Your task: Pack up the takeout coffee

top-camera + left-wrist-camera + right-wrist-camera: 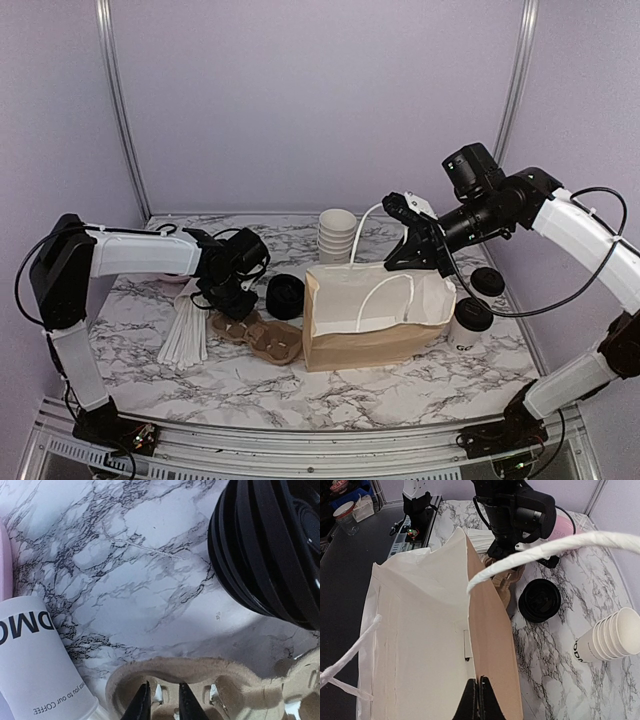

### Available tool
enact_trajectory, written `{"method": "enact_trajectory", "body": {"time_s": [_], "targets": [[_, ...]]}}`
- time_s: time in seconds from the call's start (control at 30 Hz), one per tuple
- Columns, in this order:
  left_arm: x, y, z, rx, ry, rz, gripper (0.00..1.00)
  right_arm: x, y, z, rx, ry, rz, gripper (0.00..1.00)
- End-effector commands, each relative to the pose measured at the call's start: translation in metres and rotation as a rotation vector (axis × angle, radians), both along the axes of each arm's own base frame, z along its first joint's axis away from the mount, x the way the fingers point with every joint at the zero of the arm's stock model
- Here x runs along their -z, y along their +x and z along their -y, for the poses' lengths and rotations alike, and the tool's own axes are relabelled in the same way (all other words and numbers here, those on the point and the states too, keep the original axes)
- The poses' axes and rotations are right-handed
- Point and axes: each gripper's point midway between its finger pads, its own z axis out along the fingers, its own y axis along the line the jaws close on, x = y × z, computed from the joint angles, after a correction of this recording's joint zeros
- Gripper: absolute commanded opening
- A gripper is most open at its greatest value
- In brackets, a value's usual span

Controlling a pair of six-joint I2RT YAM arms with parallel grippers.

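Observation:
One takeout coffee (470, 325), a white lettered cup with a black lid, stands just right of the brown bag (360, 345). A second black lid (487, 282) shows behind it. The bag stands with its white-lined mouth (420, 645) open. My right gripper (477, 700) is shut on the bag's brown top edge (490, 630) and holds it up; it shows in the top view at the bag's far edge. My left gripper (162, 702) hangs over the cardboard cup carrier (200, 672), its tips a narrow gap apart inside one well, nothing pinched.
A stack of black lids (285, 295) sits left of the bag, close to the carrier (262, 335). Lidless white cups (337, 235) stand stacked behind the bag. Paper-wrapped straws (185, 330) fan out at the left. A white lettered cup (35, 665) lies by the left gripper.

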Motion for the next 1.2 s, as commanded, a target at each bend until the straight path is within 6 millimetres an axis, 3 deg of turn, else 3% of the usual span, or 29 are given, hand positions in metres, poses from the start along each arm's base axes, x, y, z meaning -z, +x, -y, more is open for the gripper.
{"method": "enact_trajectory", "body": {"time_s": [0.0,0.17,0.27,0.47,0.6,0.77,0.83,0.9,1.03,1.17], "targets": [[0.007,0.004,-0.004,-0.038,0.013,-0.040,0.18,-0.010,0.002,0.003,0.021,0.016,0.026,0.00],[0.016,0.022,-0.014,-0.081,0.047,-0.039,0.22,-0.009,0.003,0.003,0.022,0.015,0.024,0.00],[0.016,0.038,-0.010,-0.083,0.058,-0.011,0.30,-0.007,0.004,0.002,0.025,0.013,0.021,0.00],[0.004,0.079,0.007,-0.123,0.031,0.074,0.37,0.000,0.004,0.004,0.033,0.003,0.011,0.00],[0.002,0.091,0.009,-0.150,0.028,0.101,0.41,-0.002,0.003,0.005,0.039,0.003,0.016,0.00],[-0.028,0.080,-0.007,-0.211,0.036,0.180,0.42,-0.005,0.001,0.007,0.041,0.009,0.028,0.00],[-0.054,0.064,-0.009,-0.241,-0.006,0.228,0.45,-0.006,0.001,0.006,0.038,0.013,0.028,0.00],[-0.062,0.040,-0.007,-0.269,-0.066,0.219,0.50,-0.006,0.001,0.006,0.034,0.015,0.026,0.00],[-0.063,0.005,0.002,-0.324,-0.146,0.194,0.58,-0.004,0.001,0.005,0.026,0.016,0.023,0.00],[-0.059,0.000,0.008,-0.398,-0.200,0.172,0.63,-0.003,0.000,0.004,0.018,0.019,0.020,0.00]]}}
